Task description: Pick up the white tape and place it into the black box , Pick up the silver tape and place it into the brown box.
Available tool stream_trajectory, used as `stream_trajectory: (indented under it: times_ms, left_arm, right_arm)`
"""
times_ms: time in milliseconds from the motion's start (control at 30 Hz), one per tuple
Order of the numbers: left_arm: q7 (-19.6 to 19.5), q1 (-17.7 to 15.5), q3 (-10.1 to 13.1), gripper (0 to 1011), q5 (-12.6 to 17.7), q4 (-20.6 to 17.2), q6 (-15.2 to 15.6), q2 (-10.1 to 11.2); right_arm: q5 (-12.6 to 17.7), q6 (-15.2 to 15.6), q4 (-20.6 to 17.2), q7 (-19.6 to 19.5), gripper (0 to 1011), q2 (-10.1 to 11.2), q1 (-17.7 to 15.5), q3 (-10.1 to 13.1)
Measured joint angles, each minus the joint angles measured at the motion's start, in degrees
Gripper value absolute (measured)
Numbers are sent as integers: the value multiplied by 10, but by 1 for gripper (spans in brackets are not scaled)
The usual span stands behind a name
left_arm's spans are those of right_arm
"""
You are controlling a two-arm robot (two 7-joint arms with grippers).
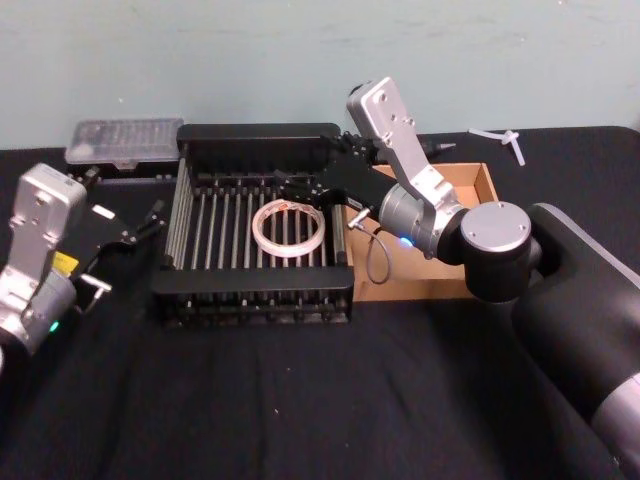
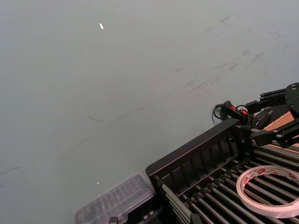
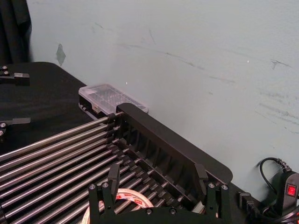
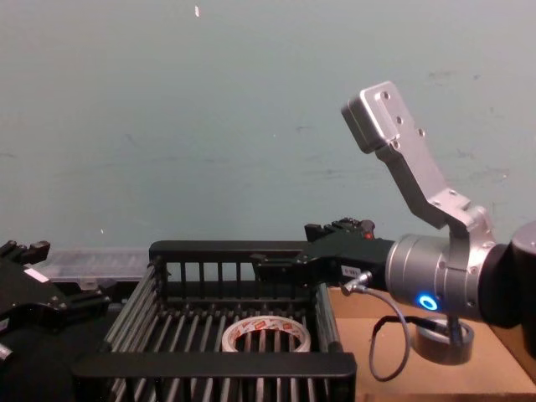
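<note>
The white tape (image 1: 290, 228) lies flat on the barred floor of the black box (image 1: 170, 225), also seen in the chest view (image 4: 266, 333) and the left wrist view (image 2: 268, 186). My right gripper (image 1: 295, 188) hovers open just above the crate's back right part. Its fingers (image 3: 112, 179) stand wide apart with nothing between them, and the white tape (image 3: 135, 198) lies below. The silver tape (image 4: 444, 343) rests inside the brown box (image 1: 475, 185), behind my right arm. My left gripper (image 1: 140, 228) is parked open above the table, left of the crate.
A clear plastic case (image 1: 125, 140) lies left of the crate's back left corner. A small white piece (image 1: 505, 138) sits at the table's back right. A cable with a red switch (image 3: 289, 191) runs behind the brown box. The wall stands close behind.
</note>
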Motion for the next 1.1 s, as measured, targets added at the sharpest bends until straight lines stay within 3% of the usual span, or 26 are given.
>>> stream_trajectory:
  times_ms: [467, 633, 1100]
  left_arm:
    - [0, 0, 0, 1002, 0, 0, 0, 0]
    - [0, 0, 0, 1001, 0, 0, 0, 0]
    - [0, 0, 0, 1001, 0, 0, 0, 0]
  right_arm:
    - [1, 0, -3, 3, 1002, 0, -3, 5]
    - [8, 1, -33, 9, 1002, 9, -17, 23]
    - [45, 17, -149, -10, 1000, 56, -80, 99]
